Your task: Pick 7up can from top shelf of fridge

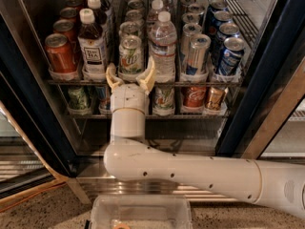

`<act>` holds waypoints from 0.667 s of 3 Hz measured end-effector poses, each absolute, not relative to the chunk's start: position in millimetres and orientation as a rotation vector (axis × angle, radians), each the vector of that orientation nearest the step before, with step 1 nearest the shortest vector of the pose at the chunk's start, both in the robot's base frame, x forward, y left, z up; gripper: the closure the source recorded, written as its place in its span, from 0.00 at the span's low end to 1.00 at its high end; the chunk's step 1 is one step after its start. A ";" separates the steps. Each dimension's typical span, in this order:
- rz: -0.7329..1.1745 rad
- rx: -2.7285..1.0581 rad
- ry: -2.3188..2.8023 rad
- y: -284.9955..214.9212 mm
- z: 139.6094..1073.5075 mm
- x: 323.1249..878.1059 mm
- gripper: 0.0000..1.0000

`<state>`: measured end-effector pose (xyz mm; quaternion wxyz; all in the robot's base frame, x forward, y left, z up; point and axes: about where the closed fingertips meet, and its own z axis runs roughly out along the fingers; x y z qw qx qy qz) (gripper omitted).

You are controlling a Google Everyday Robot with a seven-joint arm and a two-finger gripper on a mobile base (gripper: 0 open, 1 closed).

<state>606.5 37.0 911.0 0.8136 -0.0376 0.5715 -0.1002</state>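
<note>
Camera (above arm (190,171)) looks down, close, into fridge (24,104); jaws at top shelf (224,83).

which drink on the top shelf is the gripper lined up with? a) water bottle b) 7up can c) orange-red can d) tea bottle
b: the gripper sits open right in front of the 7up can, one finger to each side of its base.

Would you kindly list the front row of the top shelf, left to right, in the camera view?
From the left: orange-red can, tea bottle, 7up can with the end effector open just in front of it, water bottle, slim silver-and-blue can, blue can.
</note>
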 end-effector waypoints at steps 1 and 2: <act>-0.210 -0.078 1.216 39.6 913.1 614.6 0.31; -0.210 -0.078 1.216 39.6 913.4 613.0 0.37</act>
